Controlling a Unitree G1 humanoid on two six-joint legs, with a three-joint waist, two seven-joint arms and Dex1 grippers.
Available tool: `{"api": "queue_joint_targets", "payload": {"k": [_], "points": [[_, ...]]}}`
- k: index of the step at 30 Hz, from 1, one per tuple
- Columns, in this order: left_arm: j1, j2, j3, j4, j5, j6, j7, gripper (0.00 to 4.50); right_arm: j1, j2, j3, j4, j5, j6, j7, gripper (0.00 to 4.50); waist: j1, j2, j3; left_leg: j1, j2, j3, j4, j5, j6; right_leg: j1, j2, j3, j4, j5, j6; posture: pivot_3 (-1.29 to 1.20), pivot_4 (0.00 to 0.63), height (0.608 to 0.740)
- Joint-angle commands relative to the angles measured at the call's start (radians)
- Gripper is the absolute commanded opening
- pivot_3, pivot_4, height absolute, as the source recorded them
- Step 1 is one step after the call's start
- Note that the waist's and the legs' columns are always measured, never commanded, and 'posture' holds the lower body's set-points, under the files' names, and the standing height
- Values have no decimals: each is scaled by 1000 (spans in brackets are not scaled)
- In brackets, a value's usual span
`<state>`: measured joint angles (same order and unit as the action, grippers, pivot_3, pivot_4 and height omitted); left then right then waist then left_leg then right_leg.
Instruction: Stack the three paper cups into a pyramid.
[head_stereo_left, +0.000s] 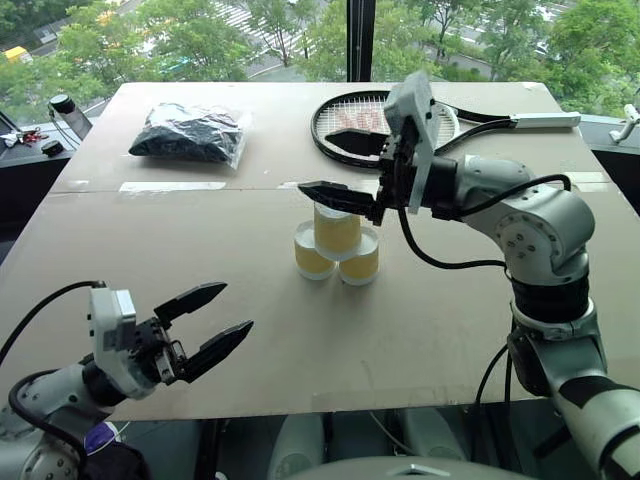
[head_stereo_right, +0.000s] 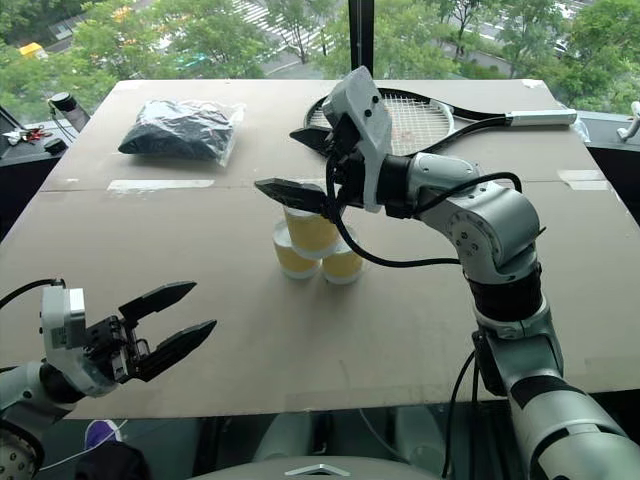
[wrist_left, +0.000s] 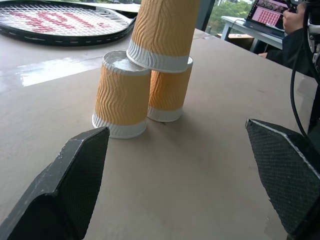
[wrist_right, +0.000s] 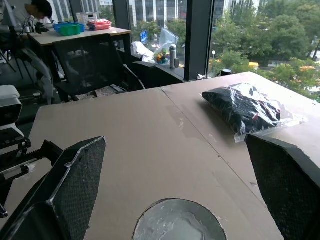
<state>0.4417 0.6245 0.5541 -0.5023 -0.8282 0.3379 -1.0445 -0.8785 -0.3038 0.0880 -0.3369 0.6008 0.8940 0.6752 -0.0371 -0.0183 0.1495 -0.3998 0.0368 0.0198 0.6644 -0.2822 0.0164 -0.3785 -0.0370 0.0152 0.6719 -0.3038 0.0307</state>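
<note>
The three paper cups stand mouth-down as a pyramid in the middle of the table. Two lower cups sit side by side. The top cup rests across both. In the left wrist view the top cup bridges the lower pair. My right gripper hovers just above the top cup, open and holding nothing. Its wrist view shows the cup's white base below the spread fingers. My left gripper stands open near the table's front left, pointing toward the cups and well short of them.
A tennis racket lies on the table behind the cups. A black bundle in a clear bag sits at the back left. A strip of tape marks the table seam. A person with a laptop sits beyond the table's side.
</note>
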Motion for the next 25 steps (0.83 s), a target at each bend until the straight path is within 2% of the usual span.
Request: {"api": "queue_joint_targets", "payload": {"k": [1, 5, 8, 13, 19, 25], "points": [[-1, -8, 40, -28, -28, 2, 51, 4500, 81, -83, -109, -138, 70, -41, 50, 4403, 3, -1, 0, 0, 0, 0, -1, 0, 0, 0, 0, 0, -1, 0, 0, 0, 150, 740], [20, -14, 49, -29, -20, 17, 93, 4500, 279, -230, -225, -259, 127, -32, 88, 4403, 4, -1, 0, 0, 0, 0, -4, 0, 1, 1, 0, 0, -5, 0, 0, 0, 150, 740], [52, -12, 46, -13, 24, 9, 99, 4500, 637, -365, -416, -368, 137, -75, 179, 4403, 20, -1, -1, -1, 0, -1, -7, 0, 1, 1, 0, -2, -9, 0, 0, 0, 150, 740], [57, 2, 55, 34, 47, -4, 81, 4500, 965, -402, -505, -381, 61, -258, 259, 4403, 18, 1, 0, 2, 0, 2, -10, 0, 1, 2, 2, 1, -9, 0, 0, 0, 150, 740], [57, 20, 13, 81, 101, -19, 37, 4500, 1190, -382, -570, -300, -14, -453, 319, 4403, 25, 0, -1, 9, 0, 2, -8, 0, 1, 8, 6, 1, -8, 1, -1, 0, 150, 740], [46, 36, 20, 92, 125, -24, 33, 4500, 1232, -397, -547, -241, -49, -533, 333, 4403, 24, -1, -1, 8, 1, 2, -7, 0, 1, 8, 6, 1, -9, 1, -1, 0, 150, 740]]}}
